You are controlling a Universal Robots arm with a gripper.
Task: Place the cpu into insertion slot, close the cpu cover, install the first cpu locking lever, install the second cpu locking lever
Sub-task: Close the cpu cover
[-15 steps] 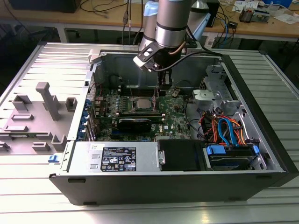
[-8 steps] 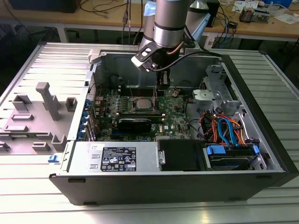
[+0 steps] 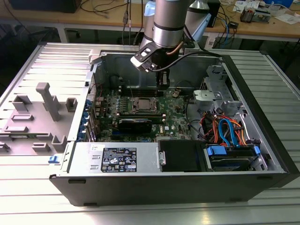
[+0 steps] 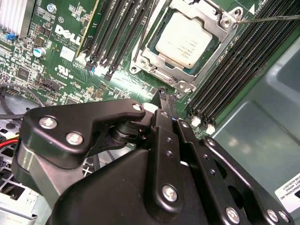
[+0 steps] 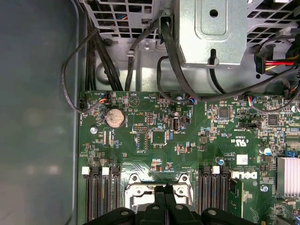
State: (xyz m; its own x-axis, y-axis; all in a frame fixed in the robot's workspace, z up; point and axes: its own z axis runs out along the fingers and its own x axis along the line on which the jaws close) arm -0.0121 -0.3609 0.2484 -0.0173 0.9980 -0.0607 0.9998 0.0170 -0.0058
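The cpu [image 4: 187, 40] lies flat in the insertion slot [image 4: 161, 74] on the green board, pale metal face up. The silvery cpu cover [image 4: 224, 41] is down around its edges. A thin wire locking lever [image 4: 269, 18] stands up from one corner of the cover. My gripper [image 4: 167, 99] hangs a little above the board just beside the socket, its two black fingers shut together on nothing. In the first wrist view the gripper [image 5: 164, 191] sits over the socket frame [image 5: 140, 190]. From outside, the gripper [image 3: 162, 83] is to the right of the cpu [image 3: 143, 105] and a little behind it.
Long black memory slots [image 4: 234, 75] flank the socket on both sides. Black cables and a metal drive cage [image 5: 211, 33] lie beyond the board, and the case wall [image 5: 37, 117] borders it. A power supply [image 3: 117, 157] fills the case front. Grey fixtures [image 3: 47, 101] stand on the exterior view's left.
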